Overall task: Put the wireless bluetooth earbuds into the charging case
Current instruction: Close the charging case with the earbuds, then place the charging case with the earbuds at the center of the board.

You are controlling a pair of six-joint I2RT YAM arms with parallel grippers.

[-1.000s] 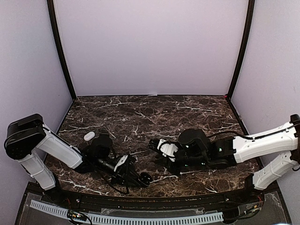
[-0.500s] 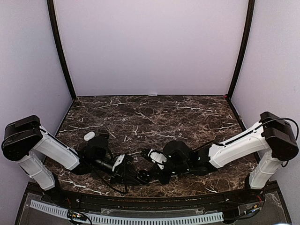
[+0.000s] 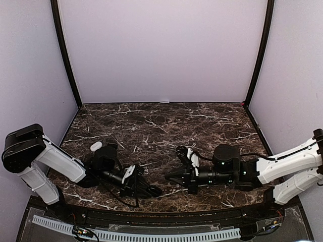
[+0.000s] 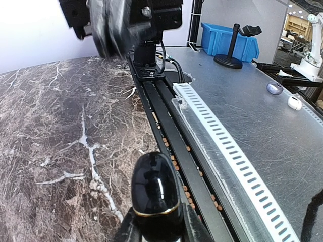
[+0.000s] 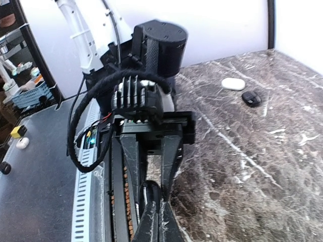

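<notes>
1. Two end effectors work low at the near edge. Your left end effector (image 4: 159,224) pinches the black charging case (image 4: 154,189), lid down on its gold seam, right above the black rail (image 4: 162,108) where the table (image 3: 166,121) ends.
2. Your right end effector (image 5: 159,219) has just pressed its fingers together, swung in toward the case and pulled back a little. No earbud shows between its tips; you cannot tell if one is trapped there.
3. The case reads as closed, so insertion likely waits on opening it.
4. Farther off, near your left arm, a white case (image 5: 233,83) and a small black piece (image 5: 251,98), perhaps an earbud, lie side by side.
5. Open marble runs toward the back wall. Work there, since a slip here would probably drop the case off the edge.
</notes>
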